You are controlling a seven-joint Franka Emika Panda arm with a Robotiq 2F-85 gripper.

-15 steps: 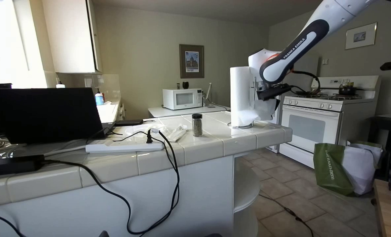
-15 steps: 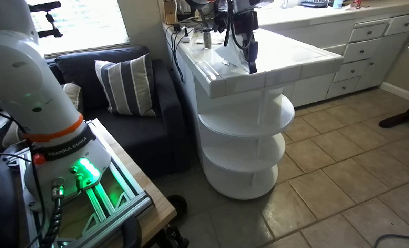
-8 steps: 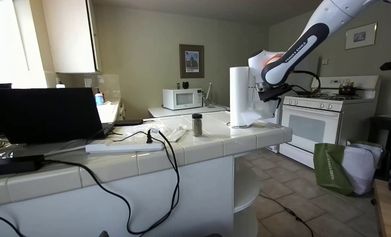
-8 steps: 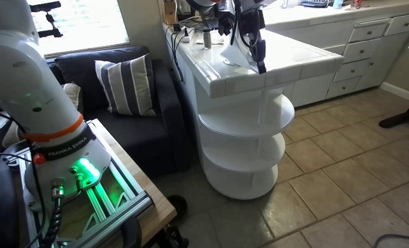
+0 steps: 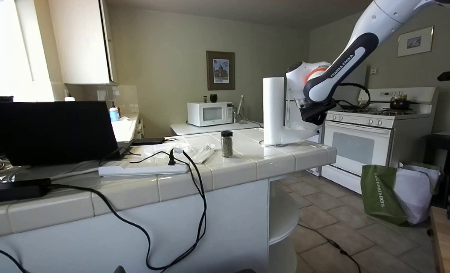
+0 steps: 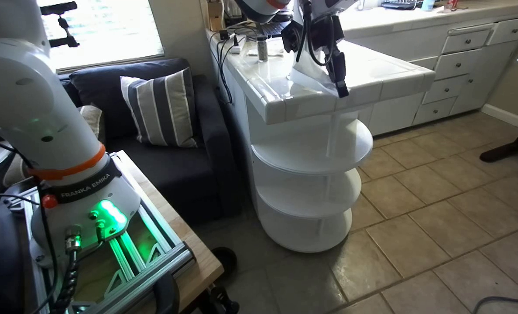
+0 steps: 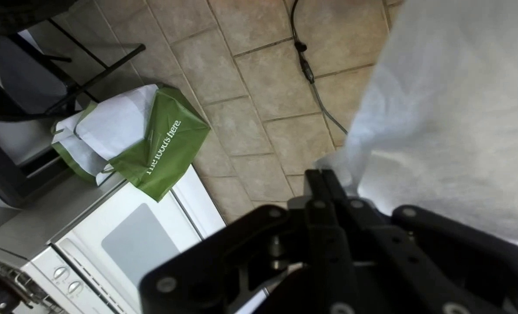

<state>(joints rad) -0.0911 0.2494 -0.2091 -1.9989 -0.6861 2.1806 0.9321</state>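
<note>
A white paper towel roll [image 5: 273,110] stands upright on a wire holder on the white tiled counter [image 5: 240,170]. A loose paper towel sheet [image 5: 300,133] stretches from the roll's lower part to my gripper [image 5: 319,122]. The sheet also shows in the other exterior view [image 6: 311,77] and fills the right of the wrist view [image 7: 455,122]. My gripper's black fingers [image 7: 320,174] are closed together with the sheet's edge pinched at their tips. In an exterior view the gripper [image 6: 341,89] hangs near the counter's end edge; the roll there is hidden behind the arm.
A spice jar [image 5: 227,144] stands on the counter left of the roll. A power strip [image 5: 143,168], cables and a laptop [image 5: 54,132] lie farther left. Rounded shelves [image 6: 313,150] are below the counter's end. A green and white bag [image 5: 384,193] stands by the stove [image 5: 353,142].
My gripper has moved away from the roll, toward the counter's end, with the sheet. The sheet is stretched out longer and tighter. The roll has shifted slightly left.
</note>
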